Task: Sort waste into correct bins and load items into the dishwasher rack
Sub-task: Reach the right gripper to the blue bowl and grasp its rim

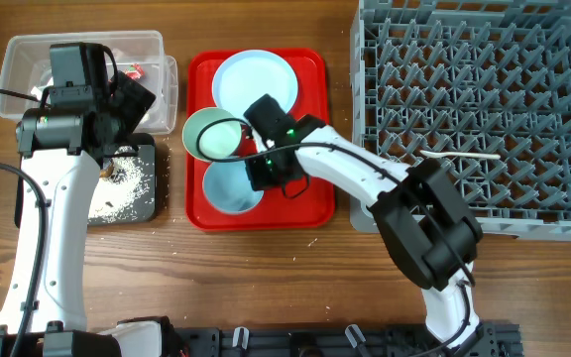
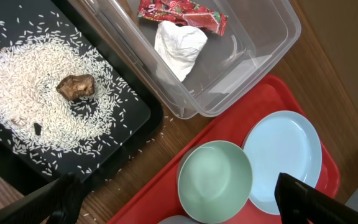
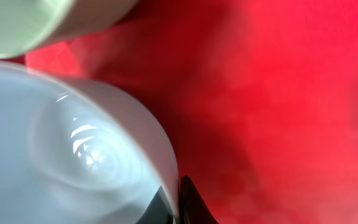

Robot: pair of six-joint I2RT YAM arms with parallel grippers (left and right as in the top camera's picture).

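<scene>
Clear tub [image 2: 253,68]: red wrapper [image 2: 182,14], tissue [image 2: 179,46].
Black tray [image 2: 135,115]: rice grains [image 2: 23,93], brown scrap [image 2: 76,86].
Rack [image 1: 484,109]: white spoon [image 1: 459,160].
Left claw [image 2: 176,186]: wide.
Right claw [image 3: 178,205]: at light blue bowl [image 3: 55,149]; holding its rim.

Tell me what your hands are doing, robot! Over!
Left gripper open, empty. Right gripper at rim of light blue bowl, holding it. Pale green bowl crowds it.

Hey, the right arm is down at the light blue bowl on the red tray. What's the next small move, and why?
Probably lift the light blue bowl by the rim with the right fingers. The right wrist view shows a dark finger right against that rim, and the bowl rests on the red tray, not in the dishwasher rack.
</scene>
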